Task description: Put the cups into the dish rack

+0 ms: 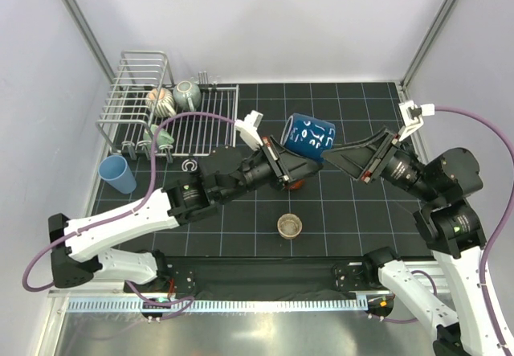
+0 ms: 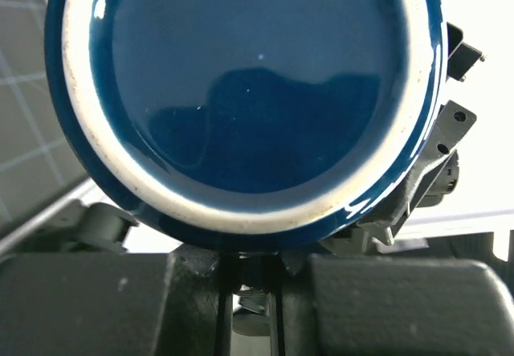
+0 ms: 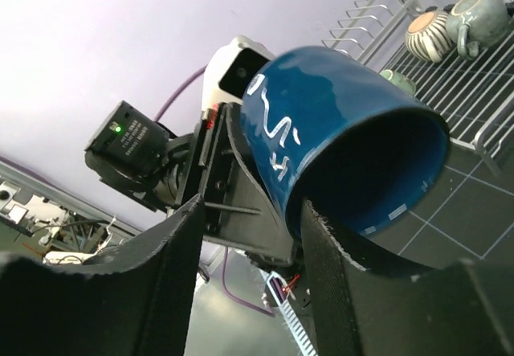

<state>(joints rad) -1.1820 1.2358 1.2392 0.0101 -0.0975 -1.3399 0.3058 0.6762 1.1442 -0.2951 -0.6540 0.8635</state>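
- Tan cup: nearest us, the small tan cup (image 1: 289, 226) sits upright on the black mat (image 1: 353, 211), untouched and well apart from the rack.
- Left gripper: the left gripper (image 1: 287, 161) is clamped on the dark blue mug (image 1: 310, 135), which lies on its side in mid-air.
- Right gripper: the right gripper (image 1: 347, 163) has its jaws apart at the mug's mouth, and we can't tell if it touches.
- Tumbler: the light blue tumbler (image 1: 118, 173) stands just beside the dish rack (image 1: 132, 75), outside it.
- Rack: three are in, the ribbed cream cup (image 1: 161, 99), the grey mug (image 1: 189, 92) and the pale green cup (image 1: 163, 137).
- Tally: we reckon about half done, with the blue mug, tan cup, tumbler and the red-orange cup under the left gripper left to load.
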